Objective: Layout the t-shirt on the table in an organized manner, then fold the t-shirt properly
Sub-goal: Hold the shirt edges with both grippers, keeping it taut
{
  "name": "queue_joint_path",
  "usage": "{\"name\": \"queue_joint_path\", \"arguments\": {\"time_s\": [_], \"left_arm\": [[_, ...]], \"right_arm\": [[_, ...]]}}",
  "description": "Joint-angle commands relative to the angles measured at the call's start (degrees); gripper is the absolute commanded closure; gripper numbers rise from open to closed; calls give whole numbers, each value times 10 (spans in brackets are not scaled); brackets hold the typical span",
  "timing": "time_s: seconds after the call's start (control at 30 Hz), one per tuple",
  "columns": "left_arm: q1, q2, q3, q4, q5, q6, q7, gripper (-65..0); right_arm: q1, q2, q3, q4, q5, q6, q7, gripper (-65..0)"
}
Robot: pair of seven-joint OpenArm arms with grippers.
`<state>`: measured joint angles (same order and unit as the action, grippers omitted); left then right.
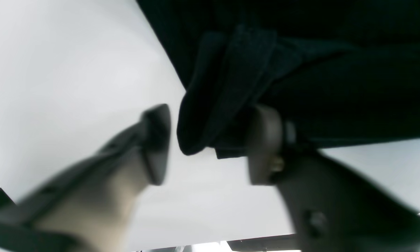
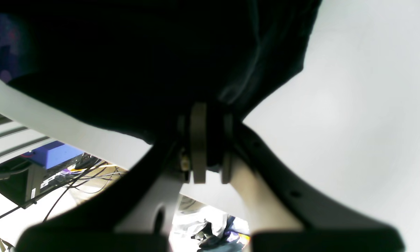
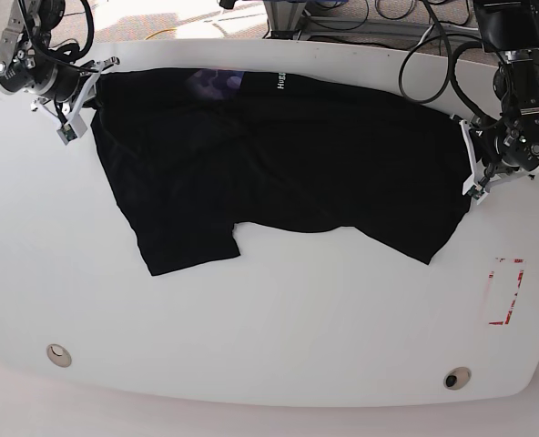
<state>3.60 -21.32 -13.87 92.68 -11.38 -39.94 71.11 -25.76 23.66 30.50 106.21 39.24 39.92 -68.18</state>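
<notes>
- Here the t-shirt (image 3: 288,173) lies spread across the far half of the white worktop (image 3: 279,337), purple printed graphic toward the far edge and a line of small white lettering beside it; no fold has been made.
- The layout stage appears well advanced but unfinished: the cloth is wrinkled, its near hem runs unevenly, and one sleeve or corner juts toward the near-left of the base view. Smoothing, squaring and the entire folding sequence remain, as judged from this arrangement.
- Right gripper (image 2: 208,154), at the base view's far left: jaws together, clamped on a bunched edge of the t-shirt, which fills the upper part of the right wrist view and descends into the narrow slot between the pads.
- Left gripper (image 1: 206,147), at the base view's right edge of the garment: jaws apart, with a rolled corner of black cloth hanging between them. The cloth touches or overlaps the right-hand pad in the left wrist view and stands clear of the other pad; the view is blurred, so no firm grip can be confirmed.
- A red tape rectangle (image 3: 506,291) lies on the worktop near the left gripper, apart from the garment.
- Two small round holes (image 3: 58,354) mark the near corners.
</notes>
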Motion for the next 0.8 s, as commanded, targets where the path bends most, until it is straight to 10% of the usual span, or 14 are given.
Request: {"name": "queue_joint_path", "arguments": {"time_s": [0.0, 0.1, 0.77], "left_arm": [[-9, -9, -4, 10, 2, -1, 1, -115], [-9, -9, -4, 10, 2, -1, 2, 0], [-35, -8, -5, 114, 0, -1, 55, -13]], "right_arm": [[0, 10, 5, 7, 8, 1, 6, -40], [0, 10, 5, 7, 8, 1, 6, -40], [0, 10, 5, 7, 9, 1, 6, -40]]}}
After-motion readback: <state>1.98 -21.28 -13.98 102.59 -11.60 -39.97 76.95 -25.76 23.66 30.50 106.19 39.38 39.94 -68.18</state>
